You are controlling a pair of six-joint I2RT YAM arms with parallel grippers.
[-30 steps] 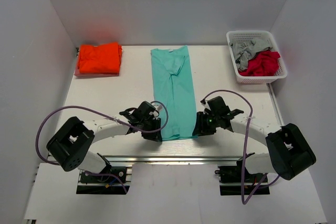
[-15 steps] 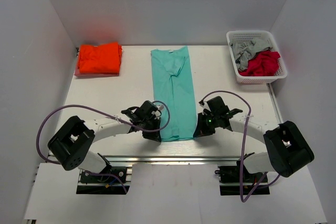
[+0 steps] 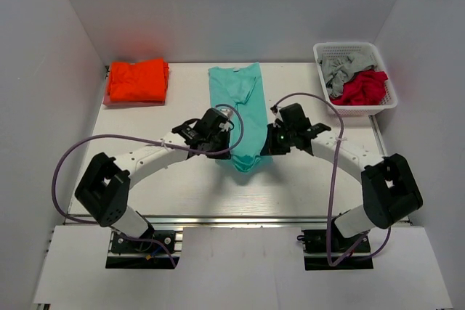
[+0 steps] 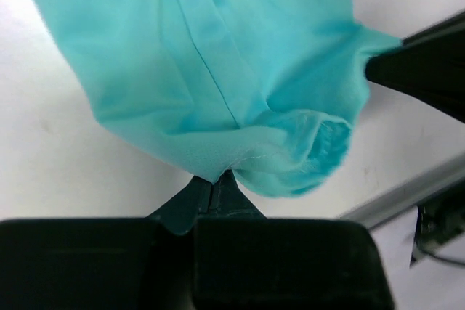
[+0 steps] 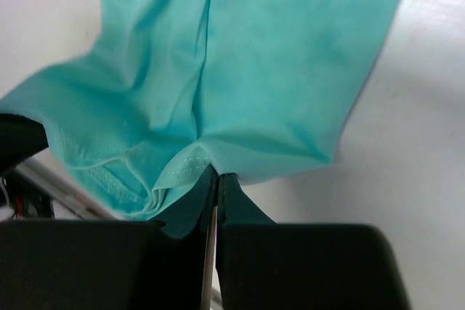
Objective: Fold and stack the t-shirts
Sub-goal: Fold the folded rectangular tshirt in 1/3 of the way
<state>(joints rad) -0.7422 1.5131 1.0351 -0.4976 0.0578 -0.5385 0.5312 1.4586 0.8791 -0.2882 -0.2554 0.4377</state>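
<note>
Now: mint-teal t-shirt (image 3: 243,99) lies lengthwise down the middle of the table (image 3: 167,179), collar toward the far edge. Left gripper (image 4: 216,181) is clamped on the near hem's left corner, right gripper (image 5: 216,177) on its right corner. The hem sags bunched between them, off the surface. Orange t-shirt (image 3: 138,80) sits folded at the far left corner. White basket (image 3: 360,109) of cloth sits at the far right corner.

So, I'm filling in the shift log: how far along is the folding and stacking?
Done: the orange t-shirt lies folded at the far left corner, and the teal t-shirt is narrowed into a long strip. In hand: left jaws and right jaws are shut on its near hem, lifted off the table. Left: finishing that fold, stacking it, and likely the clothes in the basket.
</note>
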